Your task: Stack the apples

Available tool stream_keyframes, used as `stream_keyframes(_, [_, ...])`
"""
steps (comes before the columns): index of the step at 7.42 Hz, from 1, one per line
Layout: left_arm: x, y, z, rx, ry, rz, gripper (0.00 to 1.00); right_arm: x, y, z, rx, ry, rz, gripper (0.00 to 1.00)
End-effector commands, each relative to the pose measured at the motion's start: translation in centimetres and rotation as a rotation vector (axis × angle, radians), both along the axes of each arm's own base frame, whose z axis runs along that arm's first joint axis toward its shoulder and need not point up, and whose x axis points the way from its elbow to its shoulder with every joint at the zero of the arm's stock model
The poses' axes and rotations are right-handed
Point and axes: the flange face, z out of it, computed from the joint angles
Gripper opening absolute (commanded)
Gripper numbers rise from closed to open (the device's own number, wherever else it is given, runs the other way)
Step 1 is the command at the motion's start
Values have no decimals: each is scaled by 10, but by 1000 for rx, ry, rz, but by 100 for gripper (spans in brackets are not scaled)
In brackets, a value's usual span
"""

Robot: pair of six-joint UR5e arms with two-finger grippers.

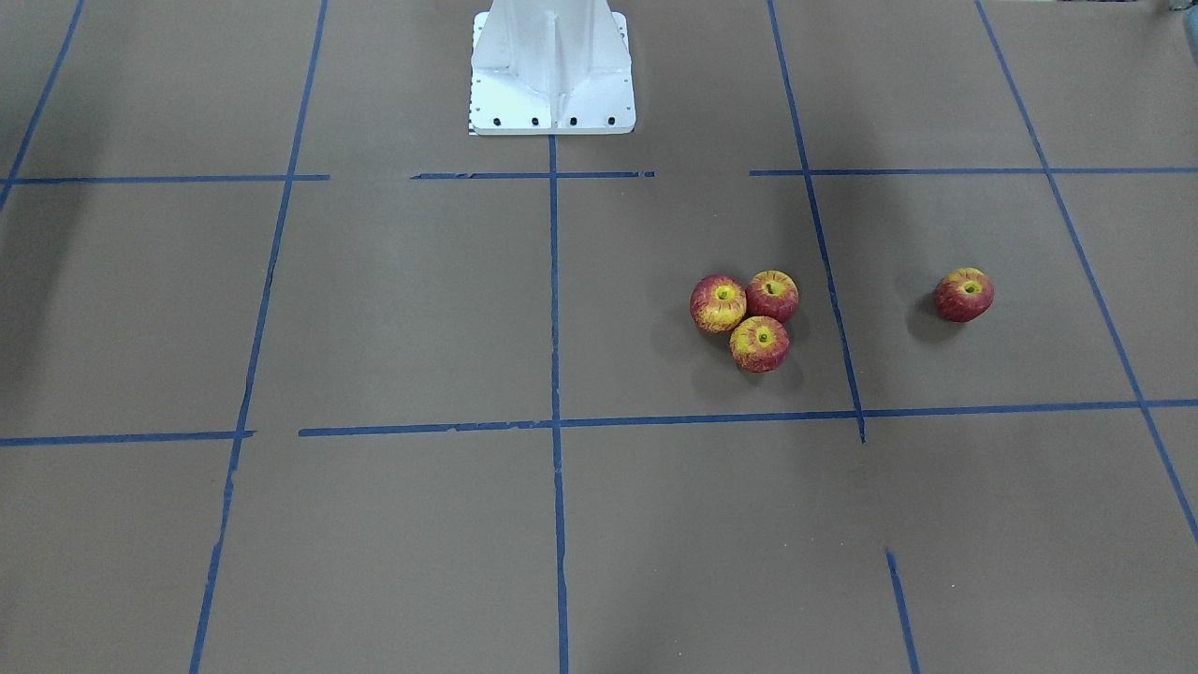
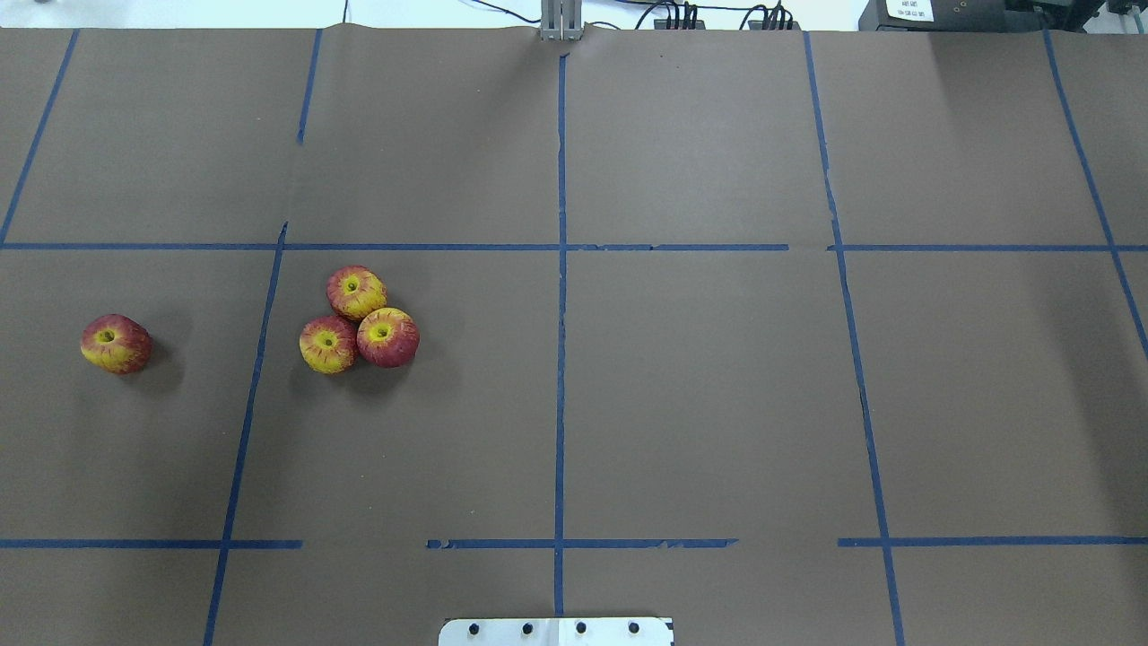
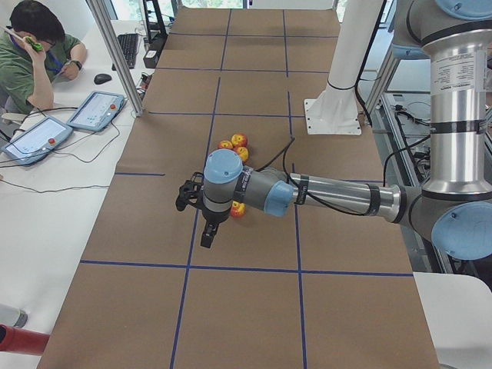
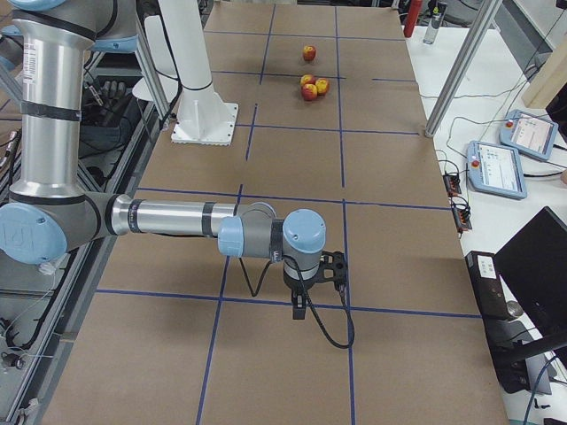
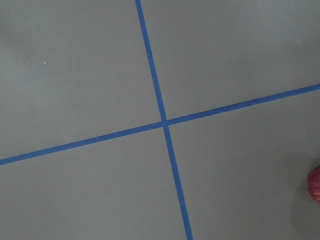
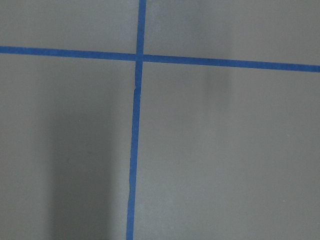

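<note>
Apples: 3 touching in a cluster, 1 lone apple well apart. Only side views show left gripper and right gripper. Cannot tell jaw state.

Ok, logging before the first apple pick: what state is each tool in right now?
Left tool: cannot be told; it shows only in a side view.
Right tool: cannot be told, same reason.

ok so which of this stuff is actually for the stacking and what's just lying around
for the job: cluster of three apples; lone apple

just lying about: two teach pendants, keyboard, computer mouse, all on the side desk
</note>
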Motion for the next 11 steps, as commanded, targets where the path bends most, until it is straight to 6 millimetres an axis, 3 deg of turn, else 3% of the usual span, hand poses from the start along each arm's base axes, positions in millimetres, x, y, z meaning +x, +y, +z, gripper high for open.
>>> stream_keyframes(1, [89, 0, -18, -14, 36, -74, 100, 0, 0, 0, 0, 0, 0, 100])
stream_keyframes(4, [178, 13, -24, -51, 62, -87, 100, 0, 0, 0, 0, 0, 0, 100])
stream_keyframes(5, [200, 12, -25, -62, 53, -94, 100, 0, 0, 0, 0, 0, 0, 100])
stream_keyframes(6, [213, 16, -23, -55, 42, -92, 100, 0, 0, 0, 0, 0, 0, 100])
stream_keyframes(8, [219, 17, -10, -67, 27, -84, 100, 0, 0, 0, 0, 0, 0, 100])
stream_keyframes(11, [231, 23, -5, -76, 21, -60, 100, 0, 0, 0, 0, 0, 0, 100])
